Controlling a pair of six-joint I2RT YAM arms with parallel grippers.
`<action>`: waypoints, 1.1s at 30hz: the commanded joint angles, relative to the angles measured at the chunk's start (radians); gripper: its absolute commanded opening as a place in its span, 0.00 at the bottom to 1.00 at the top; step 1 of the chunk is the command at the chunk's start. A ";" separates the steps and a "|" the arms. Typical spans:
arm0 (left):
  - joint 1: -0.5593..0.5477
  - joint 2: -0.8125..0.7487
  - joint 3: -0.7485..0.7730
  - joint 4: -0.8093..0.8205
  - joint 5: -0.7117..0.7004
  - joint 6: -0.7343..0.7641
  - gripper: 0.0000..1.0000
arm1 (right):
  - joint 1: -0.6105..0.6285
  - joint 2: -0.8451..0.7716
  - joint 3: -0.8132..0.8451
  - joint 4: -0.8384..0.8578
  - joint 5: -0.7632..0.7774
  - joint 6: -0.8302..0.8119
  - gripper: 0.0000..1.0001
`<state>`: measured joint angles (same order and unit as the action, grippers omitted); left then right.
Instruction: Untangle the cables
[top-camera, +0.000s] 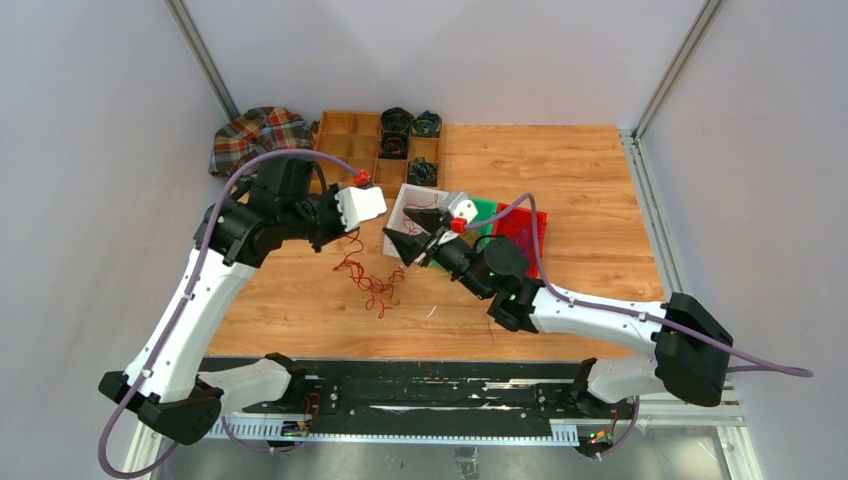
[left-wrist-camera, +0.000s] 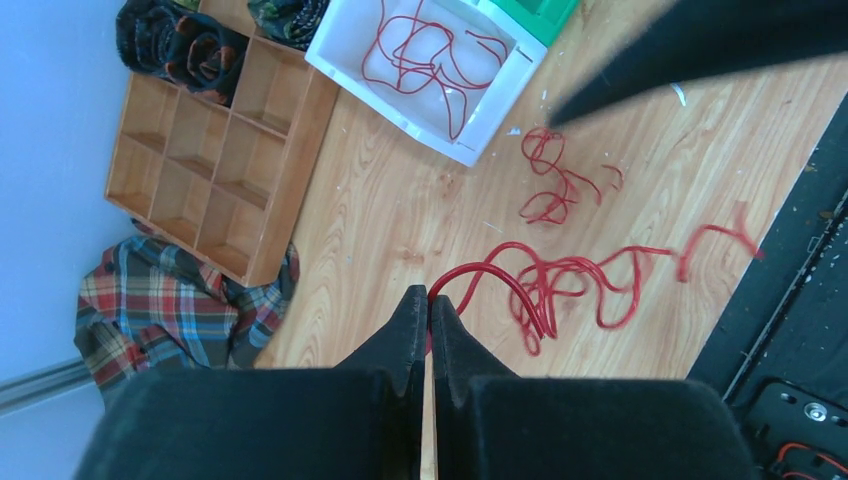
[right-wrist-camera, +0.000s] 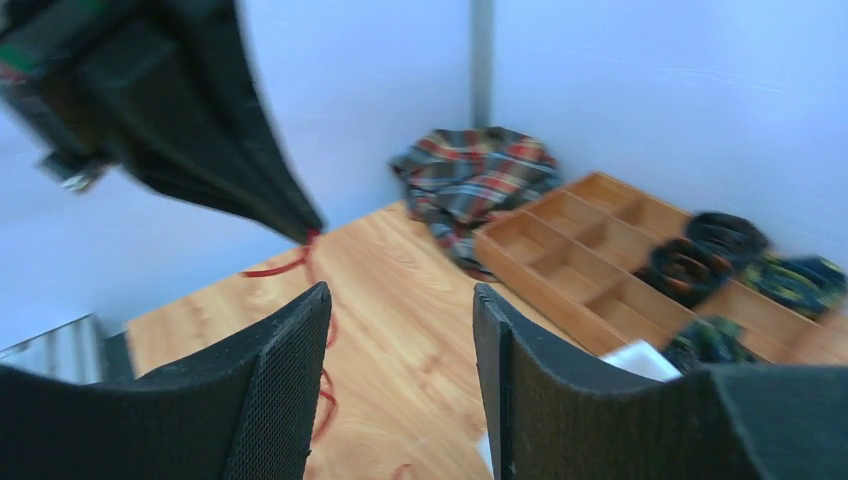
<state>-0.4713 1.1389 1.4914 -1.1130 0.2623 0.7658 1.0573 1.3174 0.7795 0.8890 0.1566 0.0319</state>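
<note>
- Here, the left pincer (left-wrist-camera: 429, 298) is clamped tight on a loopy red cable (left-wrist-camera: 575, 268) trailing onto the desk (left-wrist-camera: 390, 200).
- The right pincer (right-wrist-camera: 400, 292) stands wide, holding nothing.

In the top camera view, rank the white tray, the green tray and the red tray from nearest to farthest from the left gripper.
1. white tray: just to the right of the left gripper, whose fingers pinch a red cable.
2. green tray: next along the row, further right.
3. red tray: at the right end of the row.
</note>
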 joint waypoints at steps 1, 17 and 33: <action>0.003 -0.033 0.027 -0.044 0.015 -0.034 0.01 | 0.053 0.034 0.054 -0.033 -0.190 0.017 0.55; 0.003 -0.078 0.166 -0.050 0.101 -0.069 0.00 | 0.073 0.231 0.146 -0.002 -0.273 0.099 0.56; 0.002 -0.043 0.374 -0.050 0.181 -0.113 0.00 | 0.073 0.435 0.210 0.074 -0.241 0.204 0.49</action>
<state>-0.4717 1.0828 1.7935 -1.1664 0.4068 0.6758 1.1194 1.7134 0.9768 0.9039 -0.0883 0.1864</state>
